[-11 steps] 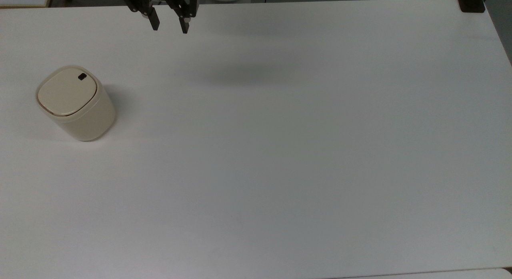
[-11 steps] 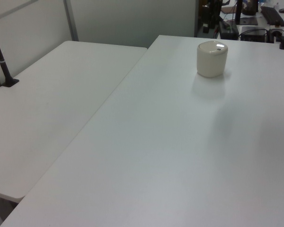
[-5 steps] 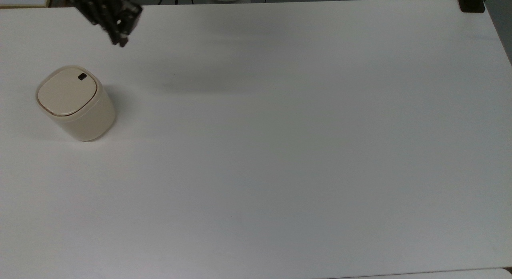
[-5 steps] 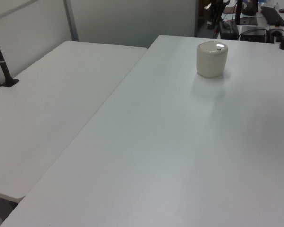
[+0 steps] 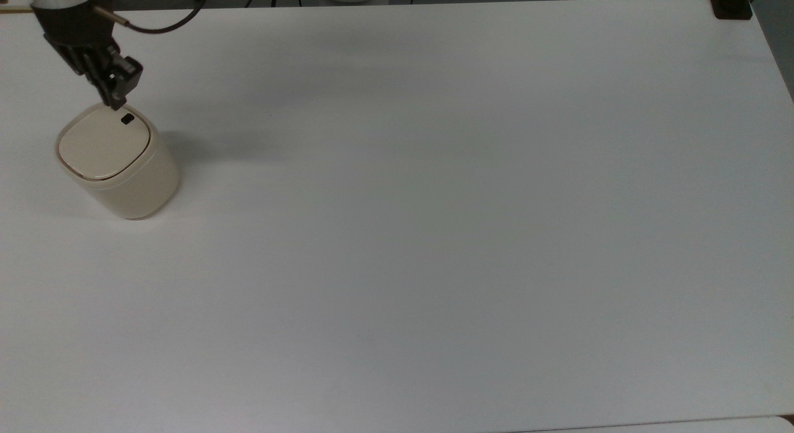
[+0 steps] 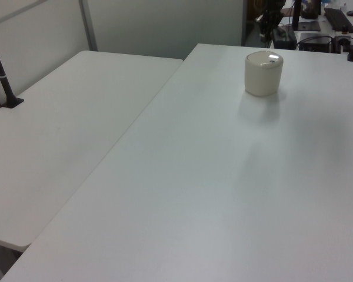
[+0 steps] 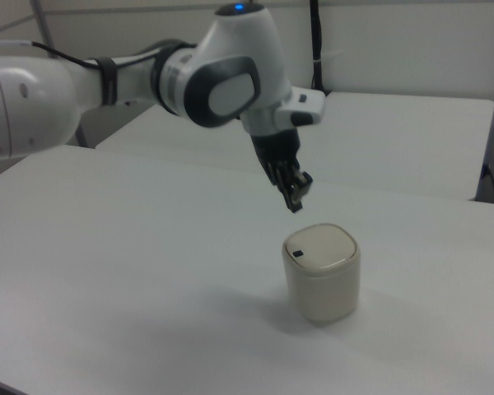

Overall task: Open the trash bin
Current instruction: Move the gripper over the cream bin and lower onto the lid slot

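Trash bin (image 5: 118, 163) seen upright at top view's left on white surface (image 5: 434, 234), lid closed. Judged light, rigid, smooth plastic; likely tipped or slid by side push. No grasp needed: black button (image 5: 127, 118) at lid rim to be pressed straight down. Claw (image 7: 295, 197) poised above button, fingers pressed together, nothing held. Count: one bin, one button, one claw.

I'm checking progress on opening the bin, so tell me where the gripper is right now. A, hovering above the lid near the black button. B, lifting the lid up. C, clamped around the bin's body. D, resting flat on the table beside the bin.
A: in the right view the gripper hangs in the air above the trash bin, near its black button, with the lid shut flat.
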Robot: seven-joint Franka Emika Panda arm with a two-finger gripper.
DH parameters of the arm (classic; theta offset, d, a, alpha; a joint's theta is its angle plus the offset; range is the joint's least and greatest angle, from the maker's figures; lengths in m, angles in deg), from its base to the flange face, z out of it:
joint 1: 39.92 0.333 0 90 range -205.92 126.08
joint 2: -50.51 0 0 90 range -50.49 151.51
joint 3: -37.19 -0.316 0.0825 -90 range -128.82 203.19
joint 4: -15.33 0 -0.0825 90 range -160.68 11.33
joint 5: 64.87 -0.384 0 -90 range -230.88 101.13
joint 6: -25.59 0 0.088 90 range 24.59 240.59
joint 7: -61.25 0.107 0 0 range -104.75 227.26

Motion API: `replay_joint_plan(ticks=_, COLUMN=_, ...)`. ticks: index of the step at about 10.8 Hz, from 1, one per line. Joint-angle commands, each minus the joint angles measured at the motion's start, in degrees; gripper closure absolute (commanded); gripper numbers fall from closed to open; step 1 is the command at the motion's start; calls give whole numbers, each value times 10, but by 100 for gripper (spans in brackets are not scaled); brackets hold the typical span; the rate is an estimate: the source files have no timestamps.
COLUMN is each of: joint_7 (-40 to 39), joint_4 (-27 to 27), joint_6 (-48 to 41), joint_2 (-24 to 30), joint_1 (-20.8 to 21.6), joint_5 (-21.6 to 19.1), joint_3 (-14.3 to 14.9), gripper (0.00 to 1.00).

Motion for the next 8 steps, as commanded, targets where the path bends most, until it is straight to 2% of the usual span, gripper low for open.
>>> replay_joint_plan(ticks=1, joint_7=11, joint_4=-44, joint_6=70, joint_2=-16, joint_1=0, joint_5=10, joint_3=12, gripper=87)
replay_joint_plan(ticks=6, joint_7=-28, joint_4=-94, joint_6=75, joint_2=-18, joint_1=-5, joint_5=11, joint_3=25, gripper=87)
replay_joint_plan(ticks=8, joint_7=-32, joint_4=-119, joint_6=106, joint_2=-19, joint_1=-5, joint_5=10, joint_3=25, gripper=87)
